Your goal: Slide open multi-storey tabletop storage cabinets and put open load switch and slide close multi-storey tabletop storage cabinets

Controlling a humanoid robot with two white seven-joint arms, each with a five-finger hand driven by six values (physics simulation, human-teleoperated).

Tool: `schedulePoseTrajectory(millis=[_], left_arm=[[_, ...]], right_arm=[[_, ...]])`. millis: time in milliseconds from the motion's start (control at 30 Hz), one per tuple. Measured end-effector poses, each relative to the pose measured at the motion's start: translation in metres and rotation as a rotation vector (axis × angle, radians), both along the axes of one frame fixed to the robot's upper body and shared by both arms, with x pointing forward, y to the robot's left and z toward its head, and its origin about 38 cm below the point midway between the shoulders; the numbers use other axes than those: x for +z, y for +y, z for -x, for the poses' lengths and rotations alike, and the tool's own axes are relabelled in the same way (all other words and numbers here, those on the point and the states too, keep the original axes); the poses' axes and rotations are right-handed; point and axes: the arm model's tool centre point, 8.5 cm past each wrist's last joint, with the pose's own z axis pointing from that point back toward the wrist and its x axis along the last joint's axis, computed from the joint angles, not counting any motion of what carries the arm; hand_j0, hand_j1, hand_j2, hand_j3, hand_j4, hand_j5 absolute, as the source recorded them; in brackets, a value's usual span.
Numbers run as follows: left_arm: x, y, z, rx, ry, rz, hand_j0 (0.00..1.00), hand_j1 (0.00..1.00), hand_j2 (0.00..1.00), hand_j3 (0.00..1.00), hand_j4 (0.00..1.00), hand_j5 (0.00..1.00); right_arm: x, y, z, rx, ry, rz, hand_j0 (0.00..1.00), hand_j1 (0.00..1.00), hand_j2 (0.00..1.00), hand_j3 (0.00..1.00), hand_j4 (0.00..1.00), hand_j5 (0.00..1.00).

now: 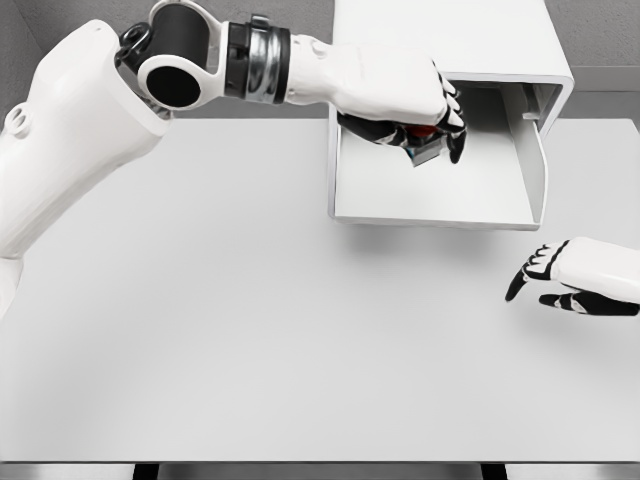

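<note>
White bench (pixel 250 330) fills the lower part of the head view, its near edge running along the bottom. At the right edge the right hand (pixel 575 283) hovers just above the bench surface, fingers relaxed and spread, holding nothing, close to the front right corner of the cabinet's open drawer.

Farther back, a white storage cabinet (pixel 450 35) stands at the far side of the bench, right of centre. Its drawer (pixel 440 205) is slid out toward the camera, an open tray with low walls and a pale floor.

From the upper left, the left arm reaches across, and the left hand (pixel 420 125) sits over the back of the drawer, close to the cabinet front. Its dark fingers are curled around a small load switch (pixel 425 145), of which only a red and grey part shows beneath the palm. Most of the switch is hidden by the hand, so its long axis and the way it points cannot be told. Whether it touches the drawer floor cannot be told either.
</note>
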Motion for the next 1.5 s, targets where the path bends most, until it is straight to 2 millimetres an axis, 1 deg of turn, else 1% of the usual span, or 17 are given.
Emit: schedulePoseTrajectory(millis=[100,200,667,767,833,900,967,1000,1067,1133,1167,1200,1233,1267,1367,1433,1500], left_arm=[[-0.001,0.001,0.0,-0.003,0.024,0.004,1.0,1.0,1.0,1.0,1.0,1.0],[-0.001,0.001,-0.001,0.002,0.021,-0.004,1.0,1.0,1.0,1.0,1.0,1.0],[-0.002,-0.001,0.001,-0.001,0.007,0.002,1.0,1.0,1.0,1.0,1.0,1.0],[0.005,0.002,0.011,-0.036,0.021,0.03,1.0,1.0,1.0,1.0,1.0,1.0],[0.013,0.014,0.025,-0.074,0.027,0.052,1.0,1.0,1.0,1.0,1.0,1.0],[0.02,0.035,0.04,-0.098,0.038,0.068,1.0,1.0,1.0,1.0,1.0,1.0],[0.005,0.07,0.042,-0.058,0.108,0.075,1.0,1.0,1.0,1.0,1.0,1.0],[-0.007,0.096,0.038,-0.005,0.145,0.065,1.0,1.0,1.0,1.0,1.0,1.0],[-0.029,0.166,0.023,0.174,0.212,0.029,1.0,1.0,1.0,1.0,1.0,1.0],[-0.076,0.243,0.008,0.394,0.349,0.009,1.0,1.0,1.0,1.0,1.0,1.0],[-0.112,0.279,0.01,0.499,0.448,0.009,1.0,1.0,1.0,1.0,1.0,1.0],[-0.146,0.307,0.017,0.576,0.522,-0.007,1.0,1.0,1.0,1.0,1.0,1.0],[-0.15,0.323,0.016,0.623,0.537,0.004,1.0,1.0,1.0,1.0,1.0,1.0],[-0.152,0.331,0.018,0.645,0.544,0.011,1.0,1.0,1.0,1.0,1.0,1.0],[-0.146,0.344,0.017,0.678,0.53,0.015,1.0,1.0,1.0,1.0,1.0,1.0],[-0.156,0.341,0.019,0.677,0.53,-0.015,1.0,1.0,1.0,1.0,1.0,1.0],[-0.16,0.336,0.018,0.67,0.52,-0.035,1.0,1.0,1.0,1.0,1.0,1.0]], right_arm=[[0.006,0.001,-0.004,0.002,-0.02,-0.002,0.6,0.6,0.6,0.6,0.6,0.6],[0.012,0.002,-0.007,0.004,-0.04,-0.006,0.61,0.61,0.61,0.61,0.61,0.61],[0.013,0.003,-0.008,0.005,-0.043,-0.011,0.63,0.63,0.63,0.63,0.63,0.63],[0.018,0.003,-0.01,0.006,-0.057,-0.013,0.63,0.63,0.63,0.63,0.63,0.63],[0.022,0.003,-0.011,0.007,-0.066,-0.017,0.63,0.63,0.63,0.63,0.63,0.63],[0.023,0.003,-0.012,0.006,-0.068,-0.023,0.63,0.63,0.63,0.63,0.63,0.63],[0.026,0.003,-0.012,0.006,-0.071,-0.033,0.64,0.64,0.64,0.64,0.64,0.64],[0.027,0.003,-0.013,0.006,-0.072,-0.038,0.64,0.64,0.64,0.64,0.64,0.64],[0.032,0.003,-0.014,0.007,-0.084,-0.045,0.65,0.65,0.65,0.65,0.65,0.65],[0.036,0.004,-0.016,0.008,-0.095,-0.051,0.65,0.65,0.65,0.65,0.65,0.65],[0.038,0.004,-0.017,0.009,-0.099,-0.053,0.66,0.66,0.66,0.66,0.66,0.66],[0.038,0.004,-0.017,0.009,-0.1,-0.054,0.66,0.66,0.66,0.66,0.66,0.66],[0.039,0.004,-0.017,0.009,-0.102,-0.055,0.66,0.66,0.66,0.66,0.66,0.66],[0.039,0.004,-0.017,0.01,-0.101,-0.055,0.66,0.66,0.66,0.66,0.66,0.66],[0.039,0.007,-0.019,0.019,-0.098,-0.055,0.66,0.66,0.66,0.66,0.66,0.66],[0.043,0.013,-0.023,0.038,-0.111,-0.054,0.66,0.66,0.66,0.66,0.66,0.66],[0.036,0.018,-0.023,0.052,-0.091,-0.053,0.66,0.66,0.66,0.66,0.66,0.66]])
